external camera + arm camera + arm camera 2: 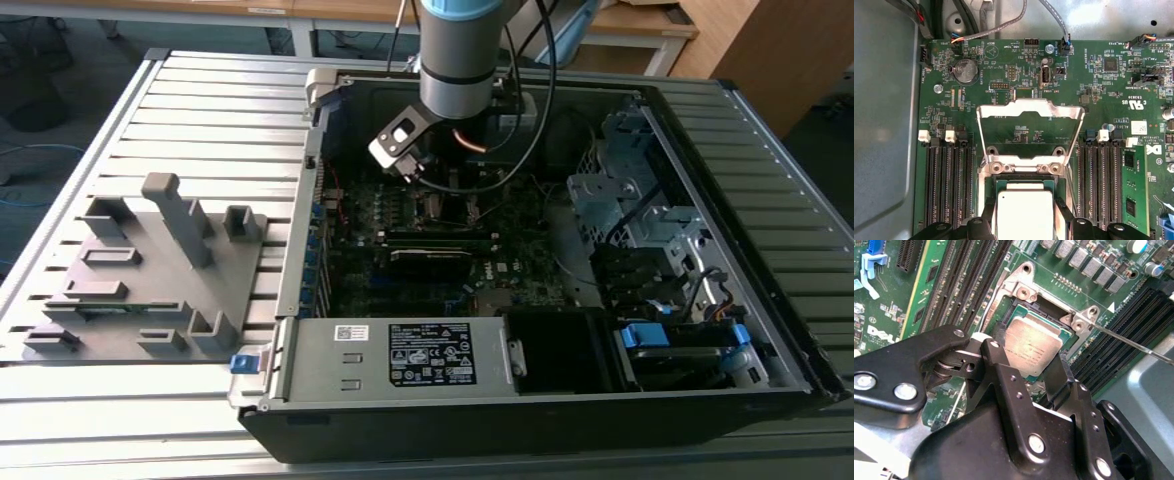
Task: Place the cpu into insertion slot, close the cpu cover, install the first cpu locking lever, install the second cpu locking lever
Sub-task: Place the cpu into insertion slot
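Motherboard (1019,55) bears cpu (1033,345); cpu cover (1029,107) stands open.

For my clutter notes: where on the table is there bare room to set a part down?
Bare slats of the table lie behind the grey fixture, beside the computer case, and along the near edge. Inside the case it is crowded: the gripper hangs over the cpu.

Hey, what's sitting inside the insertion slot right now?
The cpu sits in the insertion slot, silver top up, with the cpu cover raised open. What lies under the chip is hidden.
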`<state>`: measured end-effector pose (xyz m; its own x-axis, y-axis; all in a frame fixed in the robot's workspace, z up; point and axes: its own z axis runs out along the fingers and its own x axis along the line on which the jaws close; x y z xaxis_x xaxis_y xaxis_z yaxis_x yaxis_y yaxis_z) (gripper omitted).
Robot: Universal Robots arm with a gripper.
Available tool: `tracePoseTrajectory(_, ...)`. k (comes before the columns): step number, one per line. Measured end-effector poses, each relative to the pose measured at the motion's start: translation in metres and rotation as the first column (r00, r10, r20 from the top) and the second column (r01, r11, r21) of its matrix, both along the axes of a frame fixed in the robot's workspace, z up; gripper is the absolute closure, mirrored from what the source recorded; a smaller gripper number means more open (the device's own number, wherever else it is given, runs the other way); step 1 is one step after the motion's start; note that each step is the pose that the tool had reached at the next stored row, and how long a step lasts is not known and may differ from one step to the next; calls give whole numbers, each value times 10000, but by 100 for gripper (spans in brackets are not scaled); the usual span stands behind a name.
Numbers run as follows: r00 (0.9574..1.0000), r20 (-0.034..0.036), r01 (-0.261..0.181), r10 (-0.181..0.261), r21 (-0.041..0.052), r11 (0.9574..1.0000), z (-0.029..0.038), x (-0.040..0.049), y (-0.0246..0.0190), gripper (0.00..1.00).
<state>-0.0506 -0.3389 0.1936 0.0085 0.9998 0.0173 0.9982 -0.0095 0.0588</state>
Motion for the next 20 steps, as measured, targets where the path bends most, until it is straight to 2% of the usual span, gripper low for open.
tracePoseTrajectory(20, 10000, -1, 48, -48, -1, 10000, -9, 0, -2, 46)
